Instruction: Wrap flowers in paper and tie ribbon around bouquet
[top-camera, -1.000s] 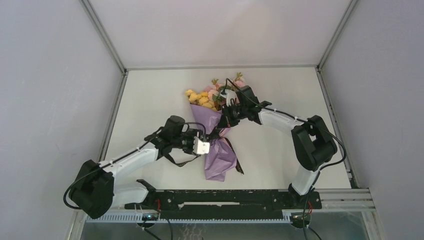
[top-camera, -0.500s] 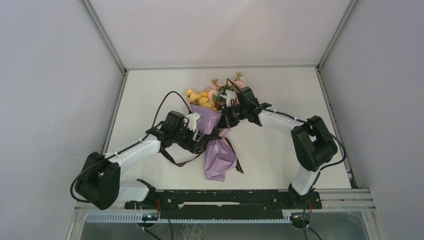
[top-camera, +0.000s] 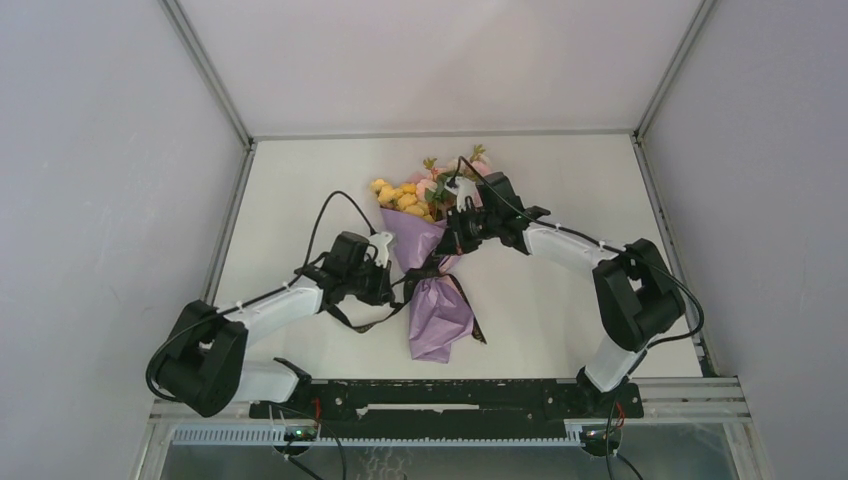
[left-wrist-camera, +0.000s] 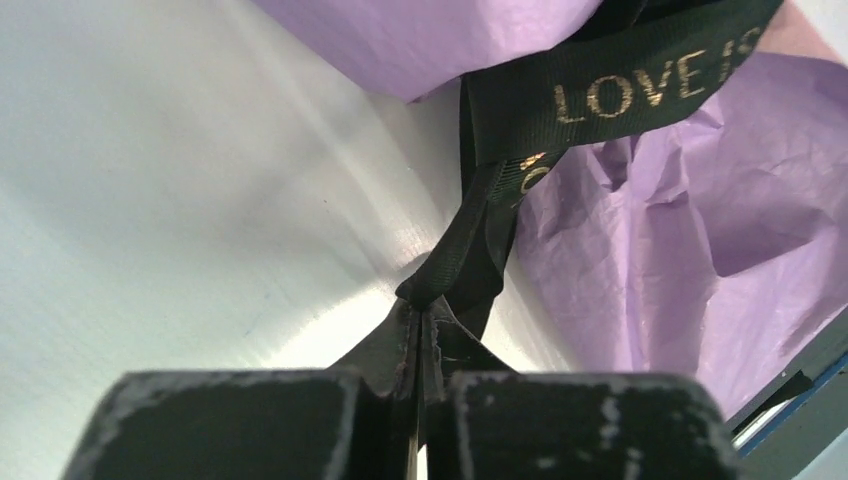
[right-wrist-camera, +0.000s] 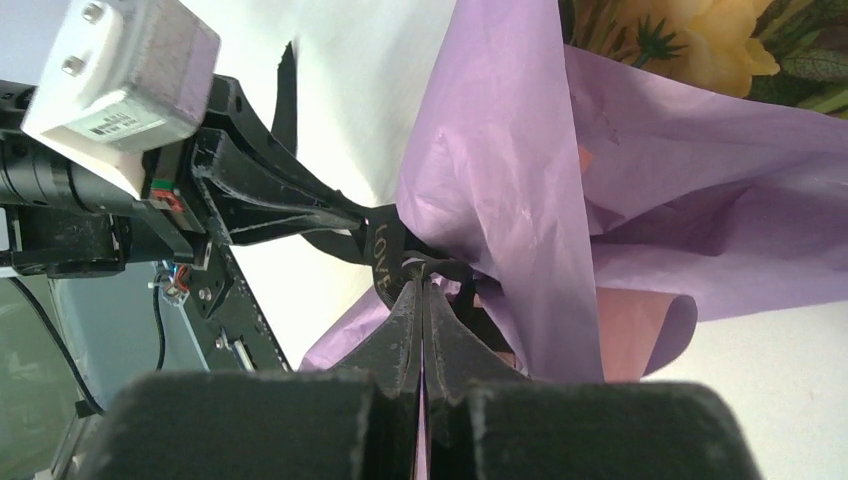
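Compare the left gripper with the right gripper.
The left gripper pinches the ribbon over bare table, clear of the paper; the right gripper pinches it right against the paper's cinched waist. The left reaches in from the bouquet's left side, the right from its right. Both are shut on the ribbon.

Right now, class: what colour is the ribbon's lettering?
Gold on the black ribbon; left wrist view.

The paper (top-camera: 437, 315) hides the stems of the flowers (top-camera: 405, 195); lettering on the ribbon (left-wrist-camera: 600, 90) is cut off.
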